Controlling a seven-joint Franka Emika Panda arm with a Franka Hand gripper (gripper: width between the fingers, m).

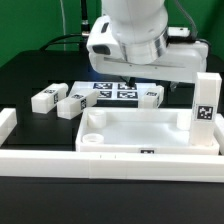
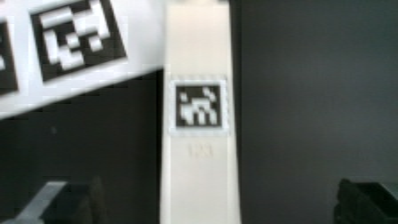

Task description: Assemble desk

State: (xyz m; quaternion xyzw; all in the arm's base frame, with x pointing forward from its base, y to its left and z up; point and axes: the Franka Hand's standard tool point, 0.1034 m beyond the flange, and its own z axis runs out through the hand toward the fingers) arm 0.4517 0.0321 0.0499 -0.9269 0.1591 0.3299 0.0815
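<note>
Front centre of the exterior view: white desk panel (image 1: 140, 135) lies flat on the black counter (image 1: 35, 75), rim up, with a round socket showing at its near corner on the exterior view's left. Upright leg (image 1: 205, 112) stands in the panel's corner on the exterior view's right, tag toward the camera. First loose leg (image 1: 47, 97) and second loose leg (image 1: 75, 102) lie side by side behind the panel on the exterior view's left, near the marker board (image 1: 112, 92). Third loose leg (image 1: 150, 95) lies at the board's other end. Robot arm (image 1: 135, 40) hangs over the board area; the fingers are not readable from here. Front border bar (image 1: 100, 160) runs along before the panel, side border bar (image 1: 8, 125) on the exterior view's left.

Wrist view: one white leg (image 2: 199, 160) lies lengthwise on the dark counter, tag up. Dark fingers (image 2: 45, 205) sit one on each side of it, spread wide with clear gaps, holding nothing. The marker board's corner (image 2: 54, 40) is just beside the leg; whether they touch, cannot tell.
</note>
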